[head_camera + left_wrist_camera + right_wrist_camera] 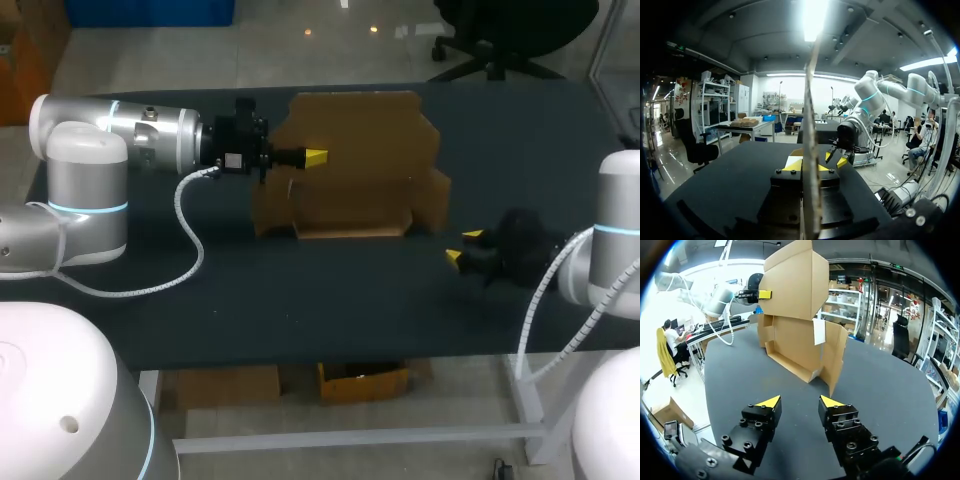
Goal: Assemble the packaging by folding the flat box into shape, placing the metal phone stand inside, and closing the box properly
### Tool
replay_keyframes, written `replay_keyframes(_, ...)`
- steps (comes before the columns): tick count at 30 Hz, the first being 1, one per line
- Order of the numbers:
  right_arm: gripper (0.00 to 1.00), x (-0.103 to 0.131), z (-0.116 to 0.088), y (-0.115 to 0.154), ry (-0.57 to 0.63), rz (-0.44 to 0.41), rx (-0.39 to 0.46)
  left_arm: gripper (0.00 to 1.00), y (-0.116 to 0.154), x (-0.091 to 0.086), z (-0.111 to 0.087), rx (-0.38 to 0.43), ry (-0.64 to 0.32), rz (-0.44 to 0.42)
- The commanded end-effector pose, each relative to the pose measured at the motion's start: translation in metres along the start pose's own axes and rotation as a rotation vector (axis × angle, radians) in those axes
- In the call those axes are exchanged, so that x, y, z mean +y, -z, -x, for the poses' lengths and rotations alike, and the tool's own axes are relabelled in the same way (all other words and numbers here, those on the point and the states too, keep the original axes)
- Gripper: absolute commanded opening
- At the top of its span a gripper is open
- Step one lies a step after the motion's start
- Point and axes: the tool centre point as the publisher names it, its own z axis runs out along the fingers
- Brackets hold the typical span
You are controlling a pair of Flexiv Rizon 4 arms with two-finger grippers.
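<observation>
Slippage looks the likely risk: left hand (314,157), stretched level from 9 o'clock, pinches only one upright panel of the half-folded box (350,190), which stands at 12 o'clock on the desk (300,300); a push could bend that panel or tip it. Right hand (460,247) sits low at the box's 4 o'clock, half open, empty, aimed toward it, not touching.

Left end effector (315,157) clamped, right (462,246) half open.
</observation>
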Motion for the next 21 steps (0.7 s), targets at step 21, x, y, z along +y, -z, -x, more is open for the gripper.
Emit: replay_keyframes(21,0.44,-0.0010,-0.0005,0.0008,0.001,0.005,0.000,0.00,-0.0003,0.0068,0.0063,0.022,-0.017,0.036)
